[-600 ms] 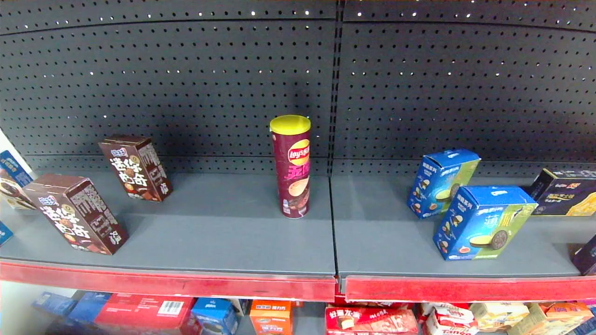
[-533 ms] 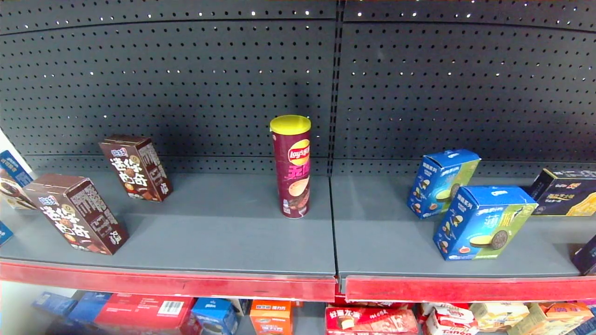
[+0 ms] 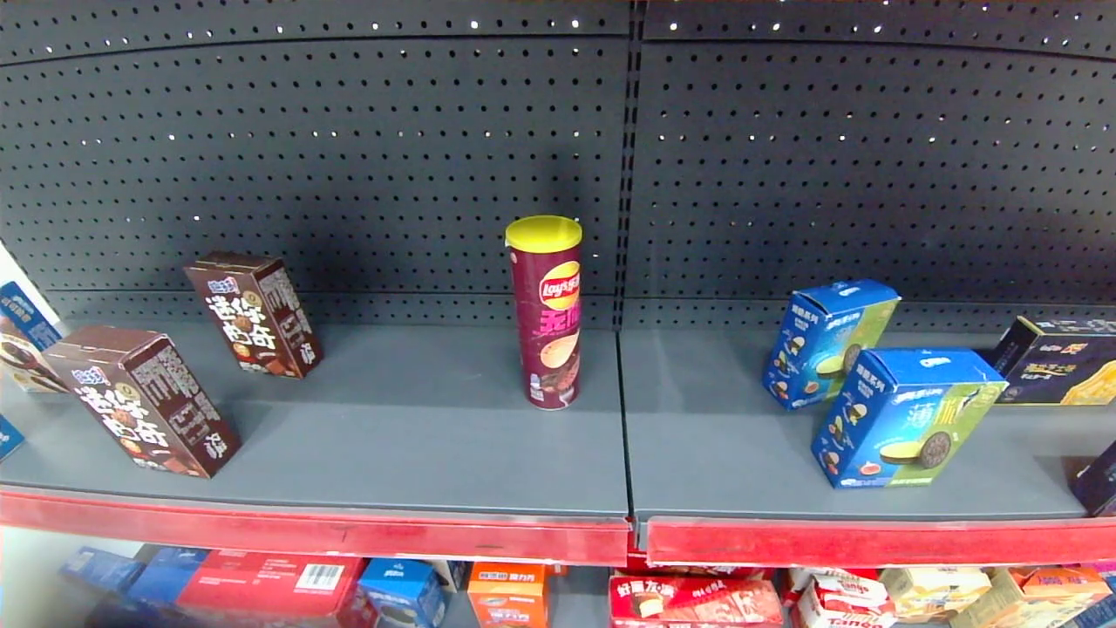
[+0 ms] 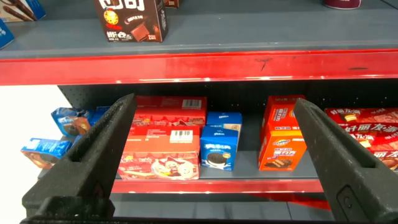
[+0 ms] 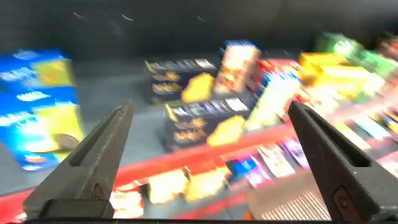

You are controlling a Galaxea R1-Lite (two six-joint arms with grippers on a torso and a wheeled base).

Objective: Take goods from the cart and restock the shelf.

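Note:
A maroon chips can [image 3: 546,311] with a yellow lid stands upright in the middle of the grey shelf [image 3: 418,436]. Two brown boxes [image 3: 144,399] [image 3: 254,312] stand to its left, and two blue cookie boxes [image 3: 904,417] [image 3: 826,342] to its right. My left gripper [image 4: 214,158] is open in front of the red shelf edge [image 4: 205,62], facing the lower shelf's boxes, with nothing between its fingers [image 4: 93,162]. My right gripper [image 5: 211,158] is open and empty, facing dark boxes [image 5: 208,121] at the shelf's right end, with blue cookie boxes [image 5: 40,109] beside them.
A perforated dark back panel [image 3: 349,157] rises behind the shelf. The lower shelf holds red [image 4: 163,140], blue [image 4: 219,142] and orange boxes [image 4: 281,140]. Dark boxes [image 3: 1059,359] lie at the right end of the upper shelf. Open shelf floor lies on both sides of the can.

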